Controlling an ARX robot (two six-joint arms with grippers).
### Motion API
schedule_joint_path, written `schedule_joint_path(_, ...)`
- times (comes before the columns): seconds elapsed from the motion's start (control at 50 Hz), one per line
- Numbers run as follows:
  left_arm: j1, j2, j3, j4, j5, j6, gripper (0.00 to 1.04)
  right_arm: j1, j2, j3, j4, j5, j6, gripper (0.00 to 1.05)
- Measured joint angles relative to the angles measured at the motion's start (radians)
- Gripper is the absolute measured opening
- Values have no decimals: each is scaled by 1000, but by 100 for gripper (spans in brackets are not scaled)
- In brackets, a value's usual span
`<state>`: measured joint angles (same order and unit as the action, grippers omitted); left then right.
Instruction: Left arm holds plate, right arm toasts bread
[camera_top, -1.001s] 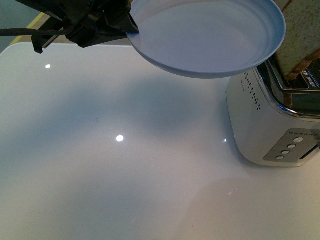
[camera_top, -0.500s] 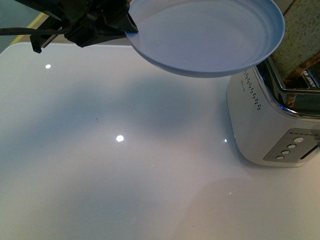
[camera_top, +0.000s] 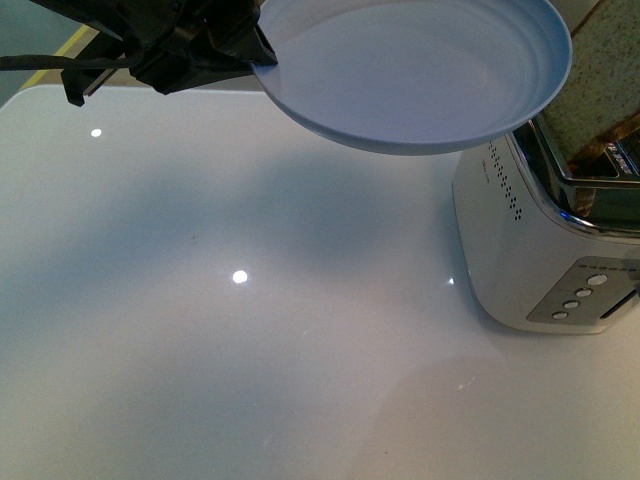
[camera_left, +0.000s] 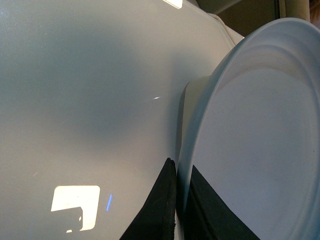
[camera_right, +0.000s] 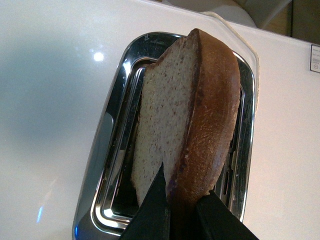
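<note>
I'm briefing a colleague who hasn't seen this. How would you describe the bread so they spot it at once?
Find the white toaster on the right of the white table. Upright over its chrome-rimmed slot, pinched by the right pincer, is the bread: a speckled light-brown slice with darker crust, the only brown thing beside the pale blue plate.

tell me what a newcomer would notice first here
The pale blue plate, held in the air by its rim in the left gripper, fills the top of the front view. Beside it, the right gripper pinches a slice of bread over the slot of the white toaster.
</note>
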<state>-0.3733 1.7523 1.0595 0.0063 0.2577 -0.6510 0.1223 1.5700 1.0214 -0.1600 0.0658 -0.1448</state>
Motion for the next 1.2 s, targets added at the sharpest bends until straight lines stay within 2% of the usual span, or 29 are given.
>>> schedule_joint_path(0.38, 0, 0, 0, 0, 1, 0, 3, -6, -4, 0, -12, -3, 3, 4)
schedule_joint_path(0.5, 0, 0, 0, 1, 0, 0, 3, -5, -5, 0, -12, -7, 14, 27)
schedule_joint_path(0.561, 0, 0, 0, 1, 0, 0, 3, -5, -5, 0, -12, -8, 16, 34)
schedule_joint_path(0.601, 0, 0, 0, 1, 0, 0, 3, -5, -5, 0, -11, -9, 18, 43)
schedule_joint_path(0.641, 0, 0, 0, 1, 0, 0, 3, -5, -5, 0, -10, -9, 18, 47)
schedule_joint_path(0.741, 0, 0, 0, 1, 0, 0, 3, -5, -5, -2, -3, -10, 22, 64)
schedule_joint_path(0.841, 0, 0, 0, 1, 0, 0, 3, -8, -5, -13, 14, -10, 27, 85)
schedule_joint_path(0.941, 0, 0, 0, 1, 0, 0, 3, -16, -6, -25, 45, -28, 47, 97)
schedule_joint_path(1.201, 0, 0, -2, 5, 1, 0, 3, -82, -177, -161, 324, -43, 100, 96)
